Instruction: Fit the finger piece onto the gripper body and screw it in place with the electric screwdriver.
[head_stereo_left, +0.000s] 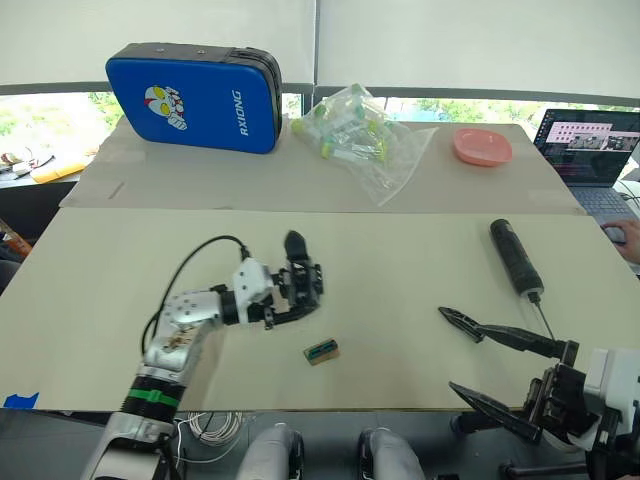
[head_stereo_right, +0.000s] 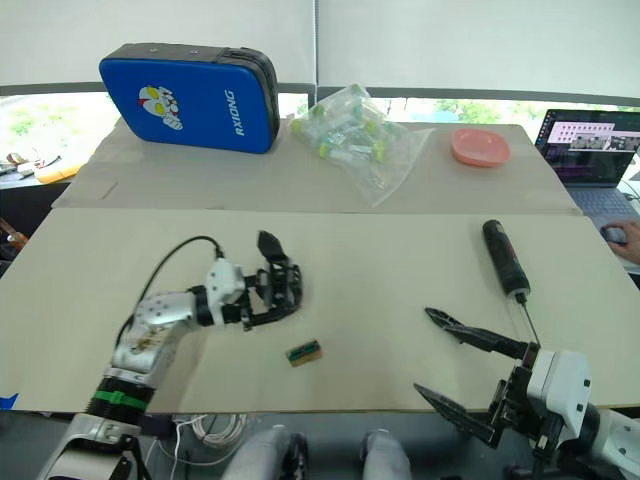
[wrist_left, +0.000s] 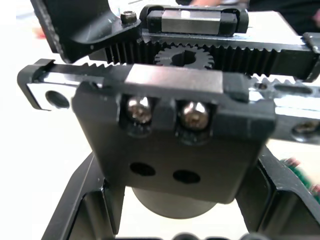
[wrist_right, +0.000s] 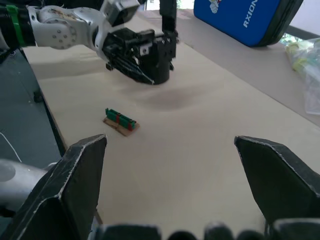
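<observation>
On the pale table (head_stereo_left: 420, 260), the left gripper (head_stereo_left: 290, 298) is clamping the gripper body (head_stereo_left: 300, 275) between its fingers to steady it, while the right gripper (head_stereo_left: 490, 365) is waiting spread and empty, the electric screwdriver (head_stereo_left: 515, 257) lying just beyond its far finger.

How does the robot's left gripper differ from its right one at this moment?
The left gripper is shut on the small black gripper body with one pointed finger, out over the middle of the beige table; the right gripper is open and holds nothing, near the table's front edge. The left reaches beside the small tan-and-green block; the right sits just short of the thick black cylindrical electric screwdriver. Both have two black pointed fingers.
</observation>
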